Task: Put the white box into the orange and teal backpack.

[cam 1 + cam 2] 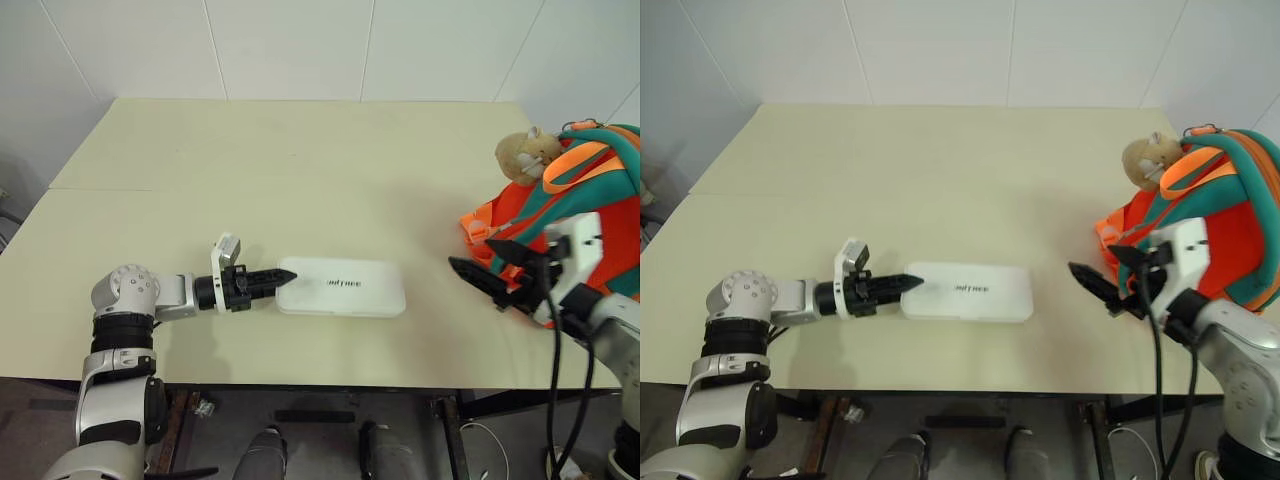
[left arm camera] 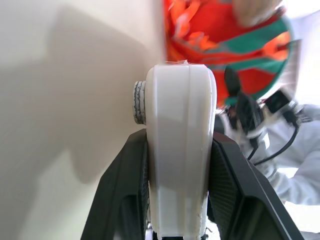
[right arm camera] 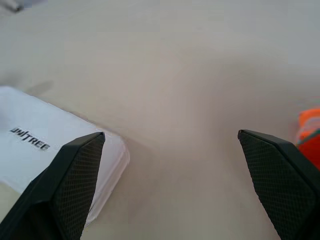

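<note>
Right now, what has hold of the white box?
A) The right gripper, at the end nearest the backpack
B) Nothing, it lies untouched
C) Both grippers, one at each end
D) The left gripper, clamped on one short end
D: the left gripper has its fingers closed on either side of the white box, while the right gripper stands open, apart from it.

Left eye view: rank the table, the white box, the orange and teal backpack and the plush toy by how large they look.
1. table
2. orange and teal backpack, partly cut off at the picture's edge
3. white box
4. plush toy
</note>
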